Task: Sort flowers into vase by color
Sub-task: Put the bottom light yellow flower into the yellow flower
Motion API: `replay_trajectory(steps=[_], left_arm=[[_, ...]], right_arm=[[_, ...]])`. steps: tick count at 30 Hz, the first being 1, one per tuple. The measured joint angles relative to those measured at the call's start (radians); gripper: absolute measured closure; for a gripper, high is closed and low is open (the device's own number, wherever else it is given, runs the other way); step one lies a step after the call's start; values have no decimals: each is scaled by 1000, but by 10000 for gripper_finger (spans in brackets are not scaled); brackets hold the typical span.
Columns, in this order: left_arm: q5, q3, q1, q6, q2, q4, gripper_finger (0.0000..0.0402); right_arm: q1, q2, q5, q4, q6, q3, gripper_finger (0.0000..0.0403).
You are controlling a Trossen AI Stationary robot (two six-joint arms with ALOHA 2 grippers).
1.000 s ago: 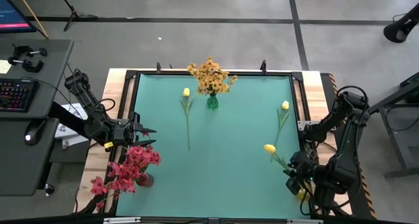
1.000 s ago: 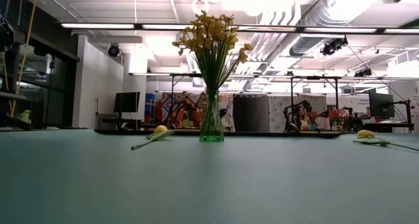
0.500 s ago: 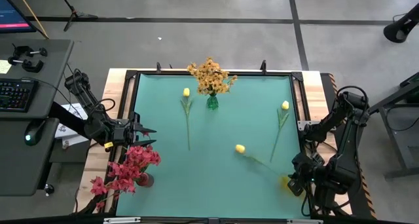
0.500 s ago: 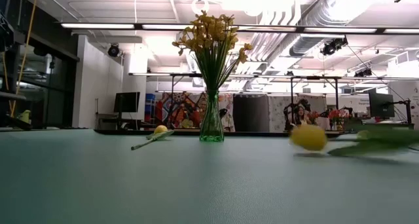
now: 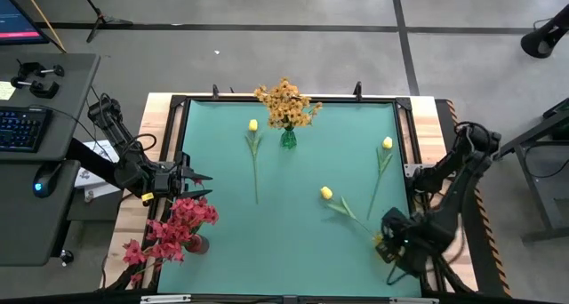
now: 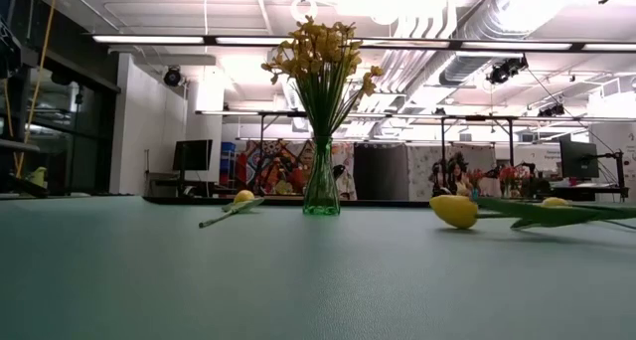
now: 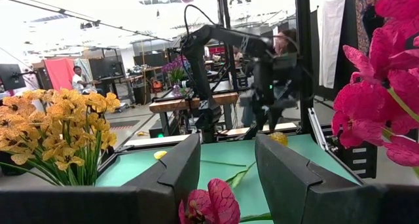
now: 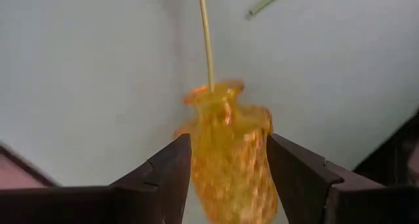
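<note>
Big open workshop in the background with ceiling ducts and strip lights, and in the middle of it sits the table with a teal mat point(image 5: 293, 242) framed in wood. At the mat's far edge, about centre, a green glass vase point(image 5: 288, 139) holds the orange-yellow sprays point(image 5: 286, 102), standing upright. On the mat, toward its near left corner, there's a red vase point(image 5: 197, 244) stuffed with the red-pink blooms point(image 5: 173, 228). Three yellow tulip-like buds are lying flat on the mat: one point(image 5: 253, 126) just left of the green vase with its stem running toward the near edge, one point(image 5: 387, 143) close to the right edge, and a third point(image 5: 326, 193) right of centre whose stem angles toward the near right corner. That stem runs into the mouth of an orange-yellow glass vase point(image 8: 229, 152), which sits between the fingers of the right gripper point(image 5: 388, 244) at the near right corner; the fingers flank the vase's body, but I honestly cannot tell if they're actually pressing on it or just standing beside it. The left gripper point(image 5: 201, 185) hangs over the mat's left edge just above the red-pink blooms, fingers apart with nothing between them, a bloom poking up in front of it in its wrist camera.
</note>
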Motion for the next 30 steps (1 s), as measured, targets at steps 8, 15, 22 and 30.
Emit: replay_trajectory(steps=[8,15,22,30], left_arm=[[0,0,0,0,0,0,266],[0,0,0,0,0,0,266],[0,0,0,0,0,0,266],[0,0,0,0,0,0,266]], right_arm=[[-168,0,-79,50,-232,-31,214],[-218,-1,-115,70,-331,-3,214],[-218,-1,-129,92,-334,-3,214],[-218,-1,-118,90,-337,-2,156]])
